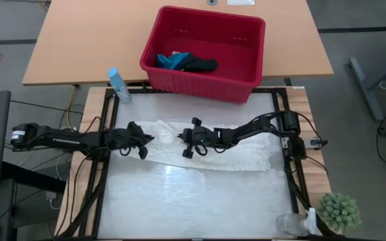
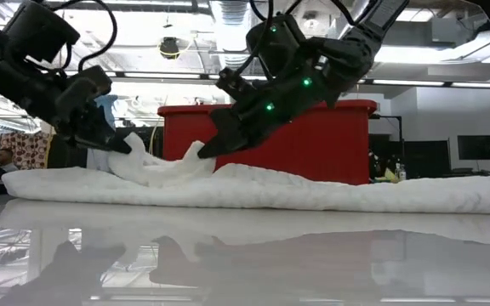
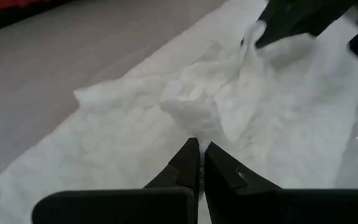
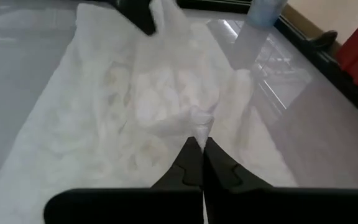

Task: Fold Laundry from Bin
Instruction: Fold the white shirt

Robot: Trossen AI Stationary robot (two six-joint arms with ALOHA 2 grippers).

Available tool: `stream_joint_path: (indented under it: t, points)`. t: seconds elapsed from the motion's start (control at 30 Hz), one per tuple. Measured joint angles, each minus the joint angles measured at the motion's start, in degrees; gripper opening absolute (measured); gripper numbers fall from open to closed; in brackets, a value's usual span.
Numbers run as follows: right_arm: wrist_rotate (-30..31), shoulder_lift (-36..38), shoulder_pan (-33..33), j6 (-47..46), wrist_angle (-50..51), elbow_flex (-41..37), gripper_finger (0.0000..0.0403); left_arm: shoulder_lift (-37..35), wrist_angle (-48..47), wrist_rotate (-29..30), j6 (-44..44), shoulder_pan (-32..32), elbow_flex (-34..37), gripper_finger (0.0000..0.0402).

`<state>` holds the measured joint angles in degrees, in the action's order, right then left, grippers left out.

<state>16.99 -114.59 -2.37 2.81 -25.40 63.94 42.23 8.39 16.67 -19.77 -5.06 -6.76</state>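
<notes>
On the shiny table the large white cloth (image 1: 210, 150) lies spread across the middle, its left part pinched up by the left gripper (image 1: 143, 142) and the right gripper (image 1: 187, 142), both clamped on its folds, while beyond it the red bin (image 1: 236, 84) holds teal (image 1: 171, 60) and dark (image 1: 200, 64) pieces.

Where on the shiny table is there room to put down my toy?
Free: the shiny strip on the near side of the white cloth, toward the potted plant. Crowded: the cloth's middle, where the left gripper and right gripper pinch it, and beside the red bin.
</notes>
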Motion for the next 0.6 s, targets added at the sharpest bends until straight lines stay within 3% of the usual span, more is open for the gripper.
stream_joint_path:
  t: [0.43, 0.6]
  points:
    - [-0.41, 0.00, 0.38, -0.94, -2.76, -0.56, 0.0016, -6.72, -0.32, -1.32, 2.30, 0.05, 0.00, 0.0000]
    - [-0.50, 0.00, 1.79, -0.97, -1.58, -0.58, 0.0016, -7.03, -1.67, -2.47, 4.09, 2.84, 0.00, 0.0000]
